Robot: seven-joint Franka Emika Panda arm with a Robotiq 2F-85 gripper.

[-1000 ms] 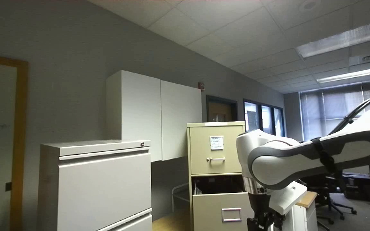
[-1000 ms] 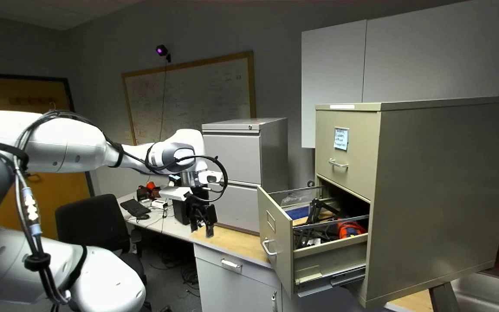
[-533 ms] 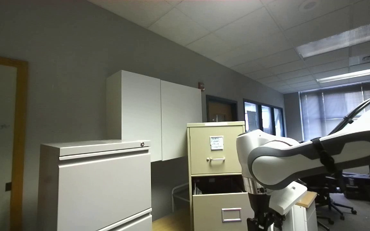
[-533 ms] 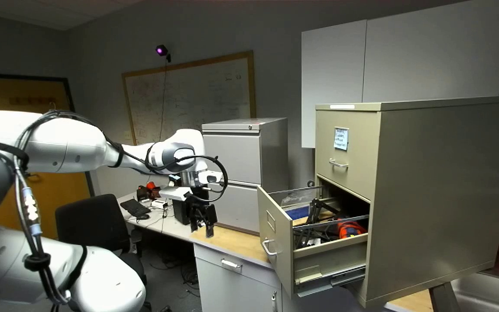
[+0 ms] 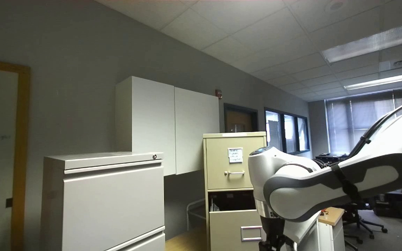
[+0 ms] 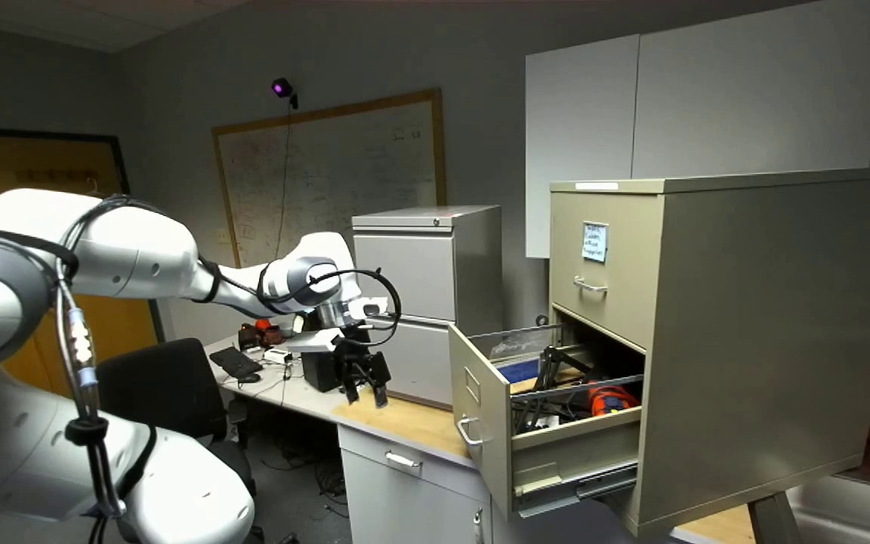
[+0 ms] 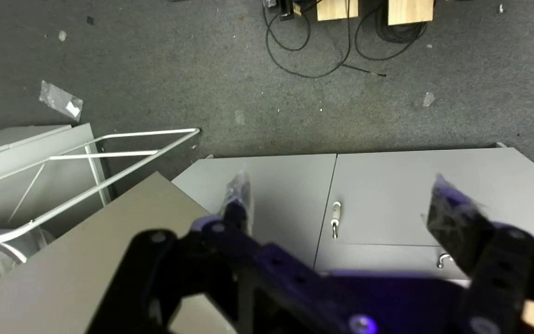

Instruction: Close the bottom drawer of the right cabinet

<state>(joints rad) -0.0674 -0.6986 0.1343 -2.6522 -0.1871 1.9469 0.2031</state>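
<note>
The right cabinet (image 6: 760, 325), a tall beige filing cabinet, shows in both exterior views (image 5: 234, 139). Its bottom drawer (image 6: 492, 434) is pulled far out below the shut, labelled upper drawer, and its front also shows in an exterior view (image 5: 229, 226). Inside lie dark tools and a red-orange item. My gripper (image 6: 365, 400) is open and empty, pointing down to the left of the drawer front, apart from it. In the wrist view the gripper's (image 7: 340, 185) fingers stand wide apart with nothing between. In an exterior view the fingertips are cut off at the bottom edge.
The pale grey cabinet (image 6: 405, 276) stands on the wood-topped desk (image 6: 405, 419) behind the gripper. The white base cabinet (image 6: 405, 499) is below. In the wrist view a plain beige panel (image 7: 123, 222) fills the lower left; I cannot tell which part it is. A white frame (image 7: 123, 174) lies beyond.
The arm has shifted; my gripper has moved slightly right in an exterior view, towards the drawer front, and tilted a little. The drawer and cabinets have not moved.
</note>
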